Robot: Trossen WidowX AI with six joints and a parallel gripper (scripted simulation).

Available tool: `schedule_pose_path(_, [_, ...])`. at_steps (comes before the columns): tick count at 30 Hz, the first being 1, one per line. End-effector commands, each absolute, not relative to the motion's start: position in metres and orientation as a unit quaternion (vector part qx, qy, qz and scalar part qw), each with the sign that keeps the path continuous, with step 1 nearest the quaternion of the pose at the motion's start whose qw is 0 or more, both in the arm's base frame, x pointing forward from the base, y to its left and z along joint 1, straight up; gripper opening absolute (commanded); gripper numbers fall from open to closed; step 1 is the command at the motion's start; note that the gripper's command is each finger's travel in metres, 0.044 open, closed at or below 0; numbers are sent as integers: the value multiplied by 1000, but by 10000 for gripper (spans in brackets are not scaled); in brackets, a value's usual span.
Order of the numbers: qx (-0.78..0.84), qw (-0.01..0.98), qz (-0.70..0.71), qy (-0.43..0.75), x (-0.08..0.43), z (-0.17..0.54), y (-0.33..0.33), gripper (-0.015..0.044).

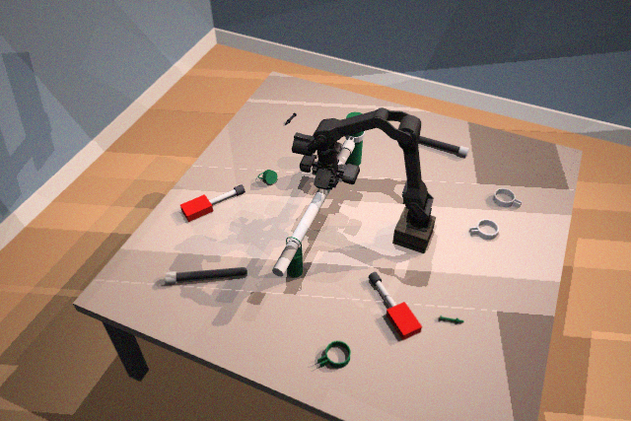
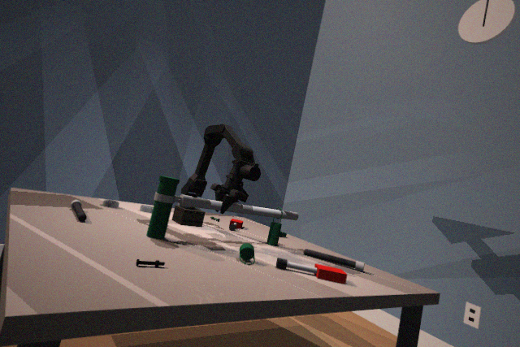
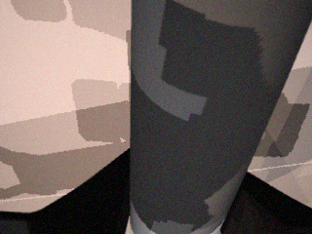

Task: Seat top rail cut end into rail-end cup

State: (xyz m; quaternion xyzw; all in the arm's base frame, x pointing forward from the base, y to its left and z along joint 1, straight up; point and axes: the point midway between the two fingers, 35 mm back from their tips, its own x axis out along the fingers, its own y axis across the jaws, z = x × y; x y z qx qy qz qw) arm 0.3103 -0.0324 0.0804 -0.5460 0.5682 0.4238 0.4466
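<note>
The pale rail [image 1: 306, 223] [image 2: 260, 210] [image 3: 195, 146] runs nearly level above the table. Its near part passes through the thin green loop [image 1: 293, 240] on the short green post [image 1: 296, 267] [image 2: 274, 235]. Its other end meets the pale end cup [image 1: 345, 152] [image 2: 189, 201] beside the big green post [image 1: 356, 155] [image 2: 158, 220]; how deep it sits in the cup is too small to tell. The pale band [image 2: 163, 197] is around the post's upper part, below its cap. My gripper [image 1: 324, 187] [image 2: 224, 210] is shut on the rail between the posts, with a finger on each side in the wrist view.
A loose green cap [image 1: 269, 177] [image 2: 246, 251] and a red block with a rod [image 1: 196, 208] [image 2: 330, 273] lie left of the rail in the top view. Dark rods [image 1: 211, 274] [image 1: 442, 145], another red block [image 1: 403, 319], a green ring [image 1: 349, 354] and two grey rings lie farther out.
</note>
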Motion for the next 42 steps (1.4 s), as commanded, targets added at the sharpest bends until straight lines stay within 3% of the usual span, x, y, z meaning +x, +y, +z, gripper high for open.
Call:
schedule_pose_path(1, [-549,445,420,570,311,82,-35,0])
schedule_pose_path(42, [-547,445,422,570,310,83,-34,0])
